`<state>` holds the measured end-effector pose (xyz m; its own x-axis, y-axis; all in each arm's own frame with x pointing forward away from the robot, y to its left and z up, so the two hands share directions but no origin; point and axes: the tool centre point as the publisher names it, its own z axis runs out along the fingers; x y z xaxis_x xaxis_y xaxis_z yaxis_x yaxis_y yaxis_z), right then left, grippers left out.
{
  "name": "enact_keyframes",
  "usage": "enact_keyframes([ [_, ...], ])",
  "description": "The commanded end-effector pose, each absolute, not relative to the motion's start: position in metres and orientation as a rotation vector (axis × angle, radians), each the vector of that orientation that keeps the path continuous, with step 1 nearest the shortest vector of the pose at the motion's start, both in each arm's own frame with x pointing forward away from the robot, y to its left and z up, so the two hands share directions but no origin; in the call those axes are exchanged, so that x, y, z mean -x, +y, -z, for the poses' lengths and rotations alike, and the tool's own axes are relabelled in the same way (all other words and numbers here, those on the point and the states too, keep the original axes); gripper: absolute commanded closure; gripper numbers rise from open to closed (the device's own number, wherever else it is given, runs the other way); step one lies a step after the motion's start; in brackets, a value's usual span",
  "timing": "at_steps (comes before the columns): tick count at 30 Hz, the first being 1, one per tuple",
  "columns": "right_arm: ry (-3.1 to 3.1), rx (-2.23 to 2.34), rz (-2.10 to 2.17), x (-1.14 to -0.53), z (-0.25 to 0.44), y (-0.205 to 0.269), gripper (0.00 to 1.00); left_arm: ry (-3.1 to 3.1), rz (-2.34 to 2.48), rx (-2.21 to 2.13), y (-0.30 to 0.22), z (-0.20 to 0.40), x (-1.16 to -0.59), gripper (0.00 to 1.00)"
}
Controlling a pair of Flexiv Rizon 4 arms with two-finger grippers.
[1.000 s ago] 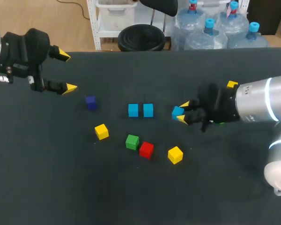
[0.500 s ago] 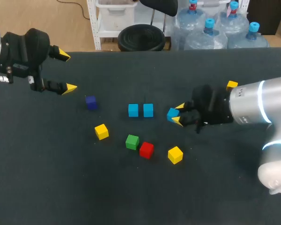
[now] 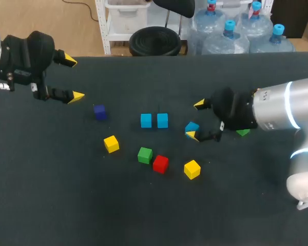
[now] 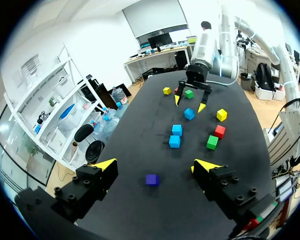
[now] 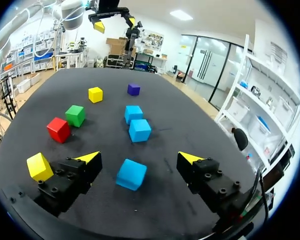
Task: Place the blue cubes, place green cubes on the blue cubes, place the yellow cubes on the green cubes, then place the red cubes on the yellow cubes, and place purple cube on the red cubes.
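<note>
Since no cube yet rests on another, the task looks barely begun: two blue cubes [image 3: 146, 120] sit side by side mid-surface, while the third blue cube [image 3: 192, 126] lies skewed, a little apart from them. A green cube [image 3: 145, 155], red cube [image 3: 160, 163], yellow cubes [image 3: 192, 169] and purple cube [image 3: 99, 111] lie loose on the surface [image 3: 66, 195]. The third blue cube sits between the fingers of the right tool [image 3: 196, 120], which is spread wide and grips nothing; its wrist view shows gaps on both sides. The left tool [image 3: 66, 78], likewise spread and empty, hangs well apart.
</note>
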<state>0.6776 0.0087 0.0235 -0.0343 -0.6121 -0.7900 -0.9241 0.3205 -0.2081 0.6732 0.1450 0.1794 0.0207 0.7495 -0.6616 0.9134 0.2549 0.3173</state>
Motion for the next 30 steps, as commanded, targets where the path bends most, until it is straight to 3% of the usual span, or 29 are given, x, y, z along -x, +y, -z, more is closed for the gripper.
enact_keyframes([
  [1,1.541,2.016,-1.433,-0.679,-0.042,-0.005,0.00,1.751,0.274,-1.528,0.147,-0.178,-0.672,0.00],
  [13,1.770,1.356,-1.312,-0.711,-0.083,-0.038,0.00,1.751,0.274,-1.528,0.147,-0.178,-0.672,0.00],
  [23,1.738,0.732,-1.450,-0.732,-0.106,-0.066,0.00,1.751,0.274,-1.528,0.147,-0.178,-0.672,0.00],
  [30,1.704,0.743,-1.454,-0.733,-0.112,-0.066,0.00,1.751,0.274,-1.528,0.147,-0.178,-0.672,0.00],
])
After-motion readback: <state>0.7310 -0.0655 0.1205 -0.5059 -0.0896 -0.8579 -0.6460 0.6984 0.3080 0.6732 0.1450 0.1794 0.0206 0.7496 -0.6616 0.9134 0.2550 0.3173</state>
